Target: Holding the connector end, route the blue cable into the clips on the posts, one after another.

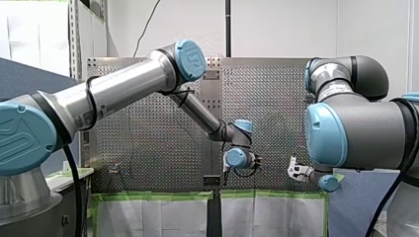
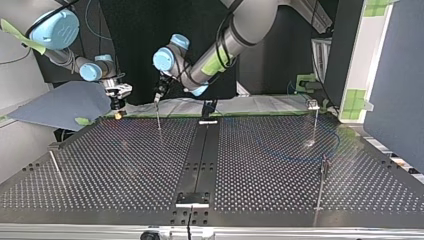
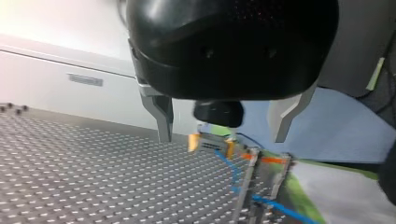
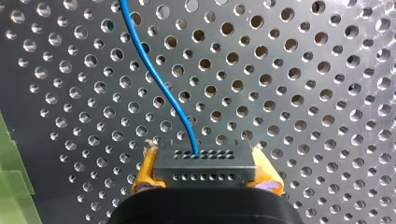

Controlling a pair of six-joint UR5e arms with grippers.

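Right pincer (image 4: 206, 173) clamps the connector (image 4: 204, 161).

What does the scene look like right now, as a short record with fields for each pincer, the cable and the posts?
Left pincer: open, empty, above the table.
Right pincer: shut on the connector, a yellow pad on each side.
Cable: blue, runs from the connector out over the table.
Posts: thin, upright, spread over the table; in the top view one stands right below the left pincer.
Clips: too small to tell whether the cable sits in any.
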